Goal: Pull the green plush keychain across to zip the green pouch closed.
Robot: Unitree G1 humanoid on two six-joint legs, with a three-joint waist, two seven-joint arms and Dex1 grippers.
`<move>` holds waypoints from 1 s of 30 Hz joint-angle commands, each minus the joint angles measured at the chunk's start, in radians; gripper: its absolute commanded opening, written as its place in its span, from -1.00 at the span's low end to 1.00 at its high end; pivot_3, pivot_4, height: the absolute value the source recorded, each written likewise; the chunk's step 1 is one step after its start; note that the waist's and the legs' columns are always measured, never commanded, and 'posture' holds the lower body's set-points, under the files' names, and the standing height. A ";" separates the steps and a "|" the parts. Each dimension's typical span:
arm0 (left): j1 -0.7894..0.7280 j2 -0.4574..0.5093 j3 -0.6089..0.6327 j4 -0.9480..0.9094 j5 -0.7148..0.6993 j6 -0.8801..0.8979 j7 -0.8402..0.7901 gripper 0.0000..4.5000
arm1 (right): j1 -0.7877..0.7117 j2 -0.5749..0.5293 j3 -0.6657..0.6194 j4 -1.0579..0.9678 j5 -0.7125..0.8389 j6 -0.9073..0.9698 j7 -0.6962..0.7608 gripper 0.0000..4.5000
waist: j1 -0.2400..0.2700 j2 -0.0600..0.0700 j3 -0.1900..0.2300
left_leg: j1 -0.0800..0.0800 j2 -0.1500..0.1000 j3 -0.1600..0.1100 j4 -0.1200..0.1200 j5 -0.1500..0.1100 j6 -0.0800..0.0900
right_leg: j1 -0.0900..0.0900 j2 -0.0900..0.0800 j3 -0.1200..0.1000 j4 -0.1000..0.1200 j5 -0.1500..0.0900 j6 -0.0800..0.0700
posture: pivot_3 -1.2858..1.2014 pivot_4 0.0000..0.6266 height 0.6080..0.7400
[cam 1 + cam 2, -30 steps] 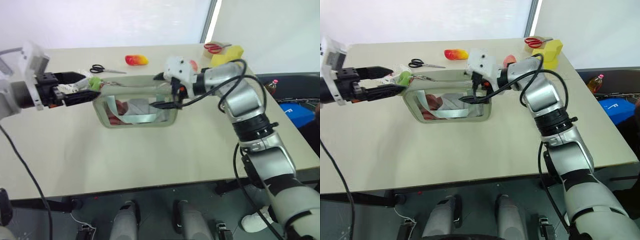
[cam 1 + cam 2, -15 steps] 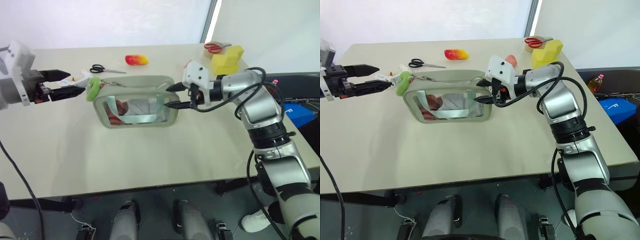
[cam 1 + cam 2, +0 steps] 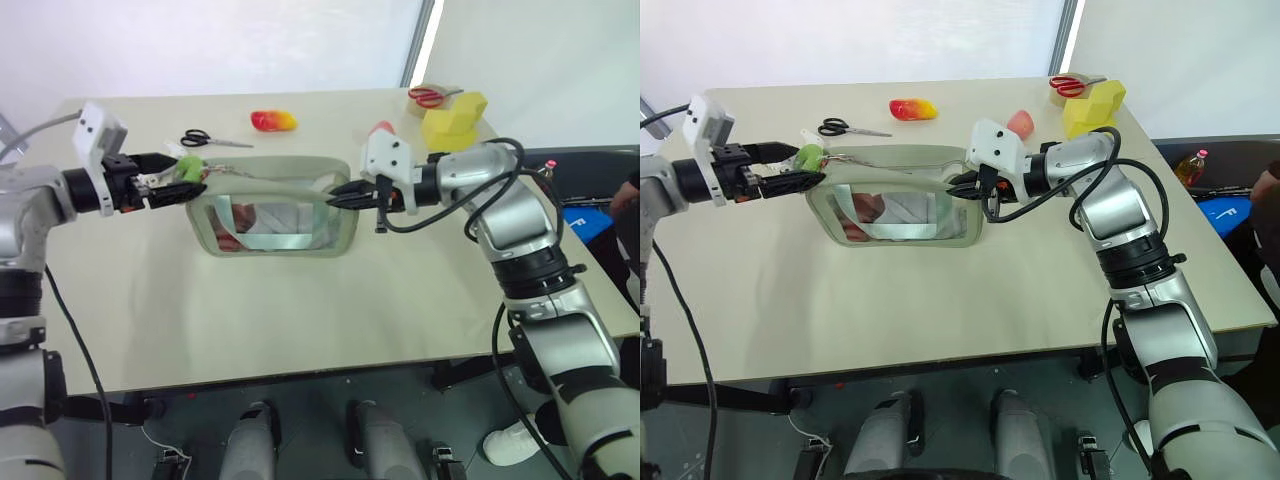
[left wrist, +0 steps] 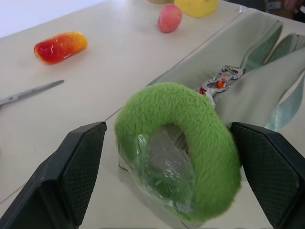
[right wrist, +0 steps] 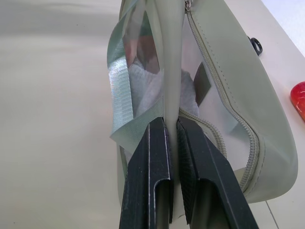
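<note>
The green pouch (image 3: 275, 205) stands on the table, its clear window facing me. The zipper (image 5: 224, 114) runs along its top. The green plush keychain (image 4: 190, 138), a fuzzy lime ring on the zipper pull, hangs at the pouch's left end. My left gripper (image 3: 185, 176) is open, with one black finger (image 4: 71, 167) on each side of the keychain. I cannot tell whether they touch it. My right gripper (image 3: 345, 195) is shut on the pouch's right end, its fingers (image 5: 155, 162) pinching the edge seam.
A red-yellow toy (image 3: 272, 120) and black scissors (image 3: 205, 139) lie behind the pouch. A pink ball (image 3: 381, 128), a yellow block (image 3: 453, 115) and red scissors (image 3: 430, 96) sit at the far right corner. Bare tabletop (image 3: 300, 310) stretches in front of the pouch.
My right gripper drew back from over the pouch to its right end and shut on the edge. My left gripper came in until its open fingers flank the keychain.
</note>
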 commanded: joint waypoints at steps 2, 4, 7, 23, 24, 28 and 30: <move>-0.027 0.011 0.012 -0.005 0.001 -0.006 -0.030 0.65 | -0.008 0.005 -0.009 -0.039 0.010 0.002 -0.005 -1.00 | 0.001 0.000 0.000 | 0.000 0.000 0.000 0.000 0.000 0.000 | 0.000 0.000 0.000 0.000 0.000 0.000 | 0.03 -0.52 1.00; -0.036 0.016 0.019 -0.006 -0.005 0.005 -0.037 0.19 | -0.010 0.005 -0.009 -0.038 0.010 0.002 -0.006 -1.00 | 0.001 0.000 0.000 | 0.000 0.000 0.000 0.000 0.000 0.000 | 0.000 0.000 0.000 0.000 0.000 0.000 | 0.03 -0.52 1.00; -0.039 0.023 0.024 -0.014 -0.007 0.014 -0.049 -0.49 | -0.012 0.006 -0.011 -0.035 0.010 0.001 -0.009 -1.00 | 0.001 0.000 0.000 | 0.000 0.000 0.000 0.000 0.000 0.000 | 0.000 0.000 0.000 0.000 0.000 0.000 | 0.03 -0.52 1.00; -0.179 -0.065 -0.039 -0.149 -0.056 0.104 -0.067 -0.98 | -0.018 0.019 -0.008 -0.023 0.004 -0.008 -0.023 -1.00 | 0.000 0.000 0.000 | 0.000 0.000 0.000 0.000 0.000 0.000 | 0.000 0.000 0.000 0.000 0.000 0.000 | 0.03 -0.52 1.00; -0.170 -0.074 -0.057 -0.164 -0.047 0.098 -0.073 -0.98 | -0.017 0.021 -0.008 -0.024 0.004 -0.007 -0.025 -1.00 | 0.000 0.000 0.000 | 0.000 0.000 0.000 0.000 0.000 0.000 | 0.000 0.000 0.000 0.000 0.000 0.000 | 0.03 -0.52 1.00; -0.131 -0.093 -0.109 -0.186 0.010 0.035 -0.069 -0.98 | -0.017 0.029 -0.007 -0.026 0.002 -0.006 -0.033 -1.00 | -0.002 0.000 0.000 | 0.000 0.000 0.000 0.000 0.000 0.000 | 0.000 0.000 0.000 0.002 0.000 0.000 | 0.03 -0.52 1.00; -0.133 -0.099 -0.120 -0.161 0.046 -0.008 -0.048 -0.98 | -0.016 0.030 -0.008 -0.029 0.001 -0.004 -0.037 -1.00 | -0.002 0.000 0.000 | 0.001 0.000 0.000 0.000 0.000 0.000 | 0.000 0.001 0.000 0.002 0.000 0.000 | 0.03 -0.52 1.00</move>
